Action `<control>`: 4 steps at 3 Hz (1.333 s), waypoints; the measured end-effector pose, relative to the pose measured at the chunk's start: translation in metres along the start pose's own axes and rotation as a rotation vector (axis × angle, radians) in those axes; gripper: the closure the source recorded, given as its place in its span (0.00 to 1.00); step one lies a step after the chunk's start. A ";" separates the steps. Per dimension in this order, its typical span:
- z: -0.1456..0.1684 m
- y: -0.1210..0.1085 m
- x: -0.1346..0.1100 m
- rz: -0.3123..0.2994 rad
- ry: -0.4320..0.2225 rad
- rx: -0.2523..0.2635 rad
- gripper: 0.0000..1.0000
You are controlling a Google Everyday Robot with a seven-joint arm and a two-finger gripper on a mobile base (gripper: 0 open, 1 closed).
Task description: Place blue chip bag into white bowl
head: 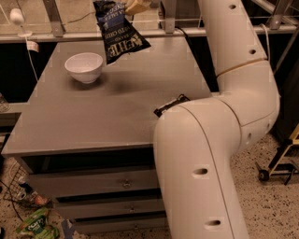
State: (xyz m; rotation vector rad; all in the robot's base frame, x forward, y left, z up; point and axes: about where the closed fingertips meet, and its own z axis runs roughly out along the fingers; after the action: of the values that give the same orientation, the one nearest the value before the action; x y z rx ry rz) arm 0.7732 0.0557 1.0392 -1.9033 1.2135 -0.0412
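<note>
White arm (210, 154) fills right near side. Grey table (93, 121), matte top, drawers (93, 183) beneath; speckled floor (275, 210), metal rail (201, 31) along far edge. Blue chip bag (117, 33) hangs in air over far table, right of white bowl (84, 66), apart from it. Black packet (170, 104) flat at right edge. Pincer (135, 5) at top, clamped on bag's upper end.

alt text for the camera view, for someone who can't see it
The gripper, at the top edge, holds the blue chip bag hanging above the grey table, just right of the white bowl. A black packet lies near the table's right edge, partly behind the arm.
</note>
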 end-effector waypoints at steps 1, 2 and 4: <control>0.014 -0.003 -0.026 -0.045 -0.021 -0.018 1.00; 0.040 0.006 -0.055 -0.081 -0.063 -0.079 1.00; 0.065 0.012 -0.093 -0.145 -0.129 -0.125 1.00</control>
State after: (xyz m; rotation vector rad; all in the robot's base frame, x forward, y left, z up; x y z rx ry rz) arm 0.7439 0.1655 1.0258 -2.0662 1.0109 0.0810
